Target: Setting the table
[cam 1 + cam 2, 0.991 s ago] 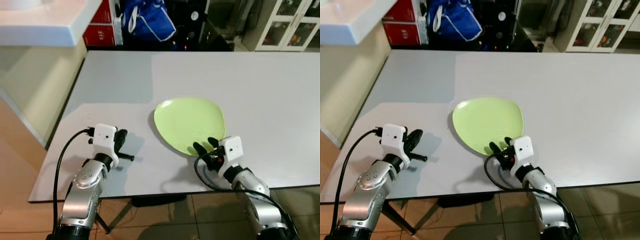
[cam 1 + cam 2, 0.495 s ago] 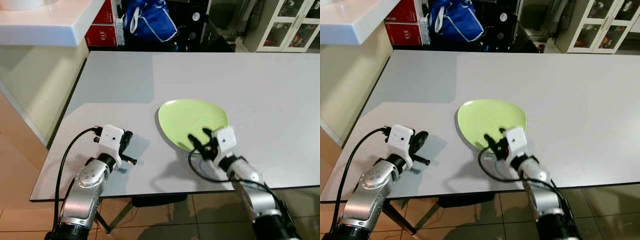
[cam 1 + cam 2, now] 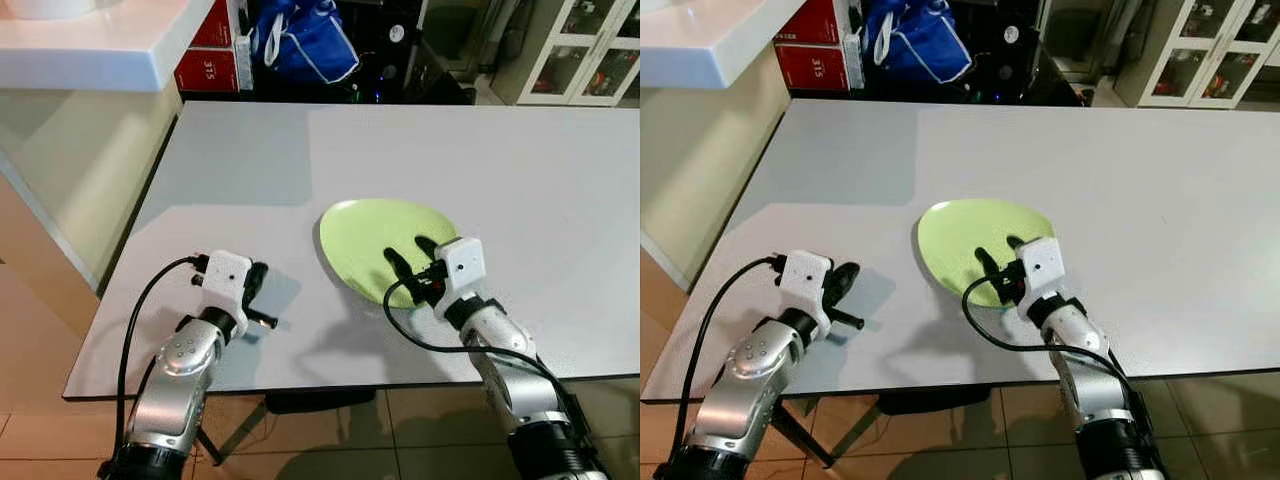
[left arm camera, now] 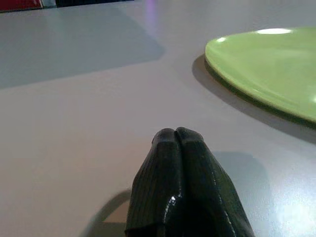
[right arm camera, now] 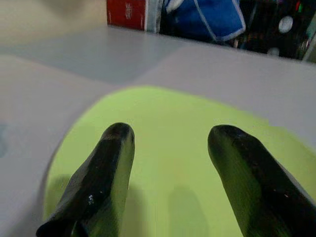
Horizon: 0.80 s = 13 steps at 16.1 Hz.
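Plate point(image 3: 375, 232) on table point(image 3: 540, 180), right pincer point(image 3: 411, 262) spread over it, nothing nearby.

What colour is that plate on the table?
Light green, plain with no pattern. The plate shows best in the left eye view.

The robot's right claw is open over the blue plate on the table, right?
Not quite. The plate is green, not blue; both eye views and the right wrist view show that. The rest is right: the right claw is open over it, on the grey table.
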Tool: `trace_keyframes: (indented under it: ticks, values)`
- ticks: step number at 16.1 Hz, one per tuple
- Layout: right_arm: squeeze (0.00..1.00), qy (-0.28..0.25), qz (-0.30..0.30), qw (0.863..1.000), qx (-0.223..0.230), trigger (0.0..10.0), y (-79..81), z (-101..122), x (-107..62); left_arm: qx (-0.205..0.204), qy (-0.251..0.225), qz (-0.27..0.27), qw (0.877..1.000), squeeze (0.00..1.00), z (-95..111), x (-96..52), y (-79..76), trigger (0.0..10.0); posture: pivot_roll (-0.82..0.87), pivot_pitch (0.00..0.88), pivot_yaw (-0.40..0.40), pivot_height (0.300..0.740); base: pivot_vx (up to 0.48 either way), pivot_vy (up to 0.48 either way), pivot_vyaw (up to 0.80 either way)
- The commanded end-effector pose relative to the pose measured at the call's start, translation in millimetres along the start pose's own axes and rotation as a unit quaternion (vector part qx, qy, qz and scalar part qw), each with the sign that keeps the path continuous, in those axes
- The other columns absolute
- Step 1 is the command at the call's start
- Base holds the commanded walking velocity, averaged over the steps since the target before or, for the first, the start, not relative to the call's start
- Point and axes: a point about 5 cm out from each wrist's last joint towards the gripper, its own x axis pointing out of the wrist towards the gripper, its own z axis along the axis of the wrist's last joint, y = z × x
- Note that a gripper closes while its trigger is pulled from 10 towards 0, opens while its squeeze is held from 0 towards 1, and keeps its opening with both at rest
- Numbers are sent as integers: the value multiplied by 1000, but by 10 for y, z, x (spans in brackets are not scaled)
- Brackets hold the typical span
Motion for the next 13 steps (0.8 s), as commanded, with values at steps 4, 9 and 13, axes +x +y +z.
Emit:
trace_keyframes:
  ticks: [4, 9, 13]
  values:
    - [0, 16, 1, 1000, 0, 10000, -2, -80, -67, -11, -27, -5, 1000, 0, 59, -6, -41, 10000, 71, 0, -22, 740, 0, 0, 0]
    - [0, 19, 8, 1000, -3, 10000, 26, -63, -42, -9, -41, 2, 999, 0, 110, 16, -41, 10000, 72, 0, -25, 740, -169, 0, 0]
    - [0, 20, 14, 1000, 1, 10000, 61, -71, -39, -9, -47, 2, 999, 0, 126, 24, -52, 10000, 71, 0, -25, 740, -324, 0, 0]
